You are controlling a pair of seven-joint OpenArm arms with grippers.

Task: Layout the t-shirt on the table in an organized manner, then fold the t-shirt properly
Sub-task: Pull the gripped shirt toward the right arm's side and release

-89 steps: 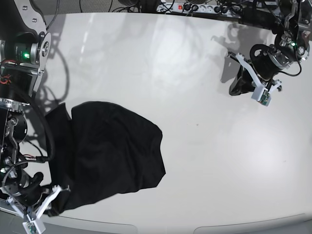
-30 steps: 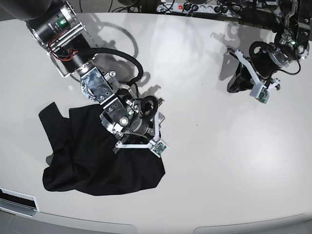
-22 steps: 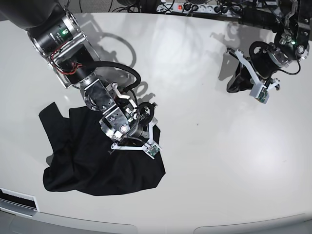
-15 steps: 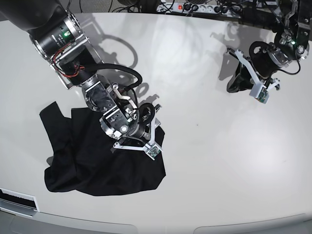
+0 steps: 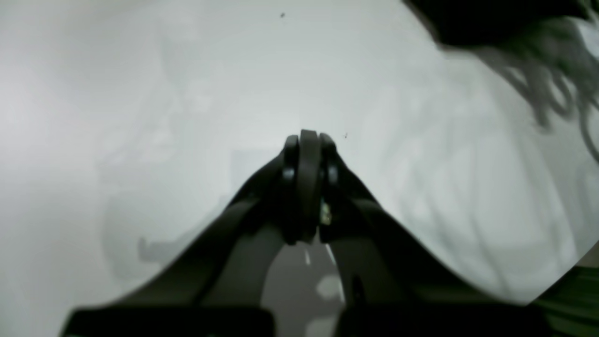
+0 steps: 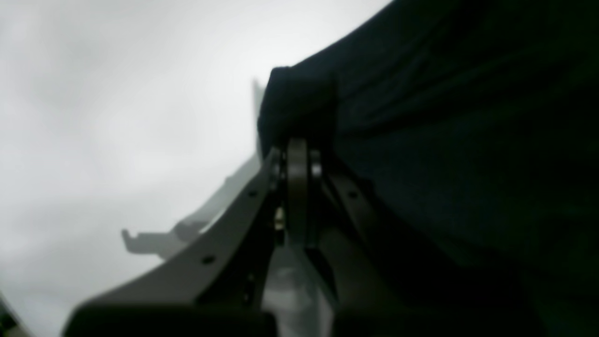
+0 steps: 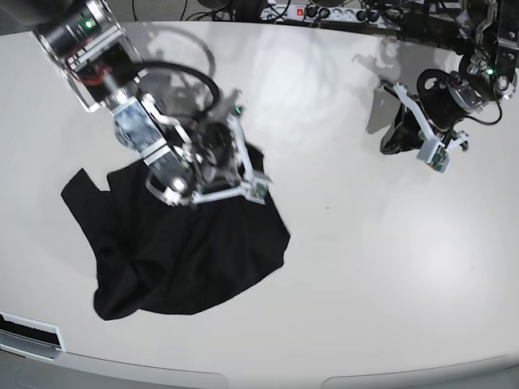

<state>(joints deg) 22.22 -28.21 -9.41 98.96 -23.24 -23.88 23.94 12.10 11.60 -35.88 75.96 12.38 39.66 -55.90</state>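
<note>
Black t-shirt [image 7: 186,251] edge pinched in right claw [image 6: 299,135].

Power strip [image 7: 324,12] and dark cables along the far edge, under soft glare

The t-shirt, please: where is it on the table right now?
In the base view the t-shirt lies crumpled on the table's left half, near the front edge, its upper right edge pinched by the right end effector.

Right claw [image 6: 298,140] closed on t-shirt [image 7: 186,251] edge, dragged it up-right.
</note>
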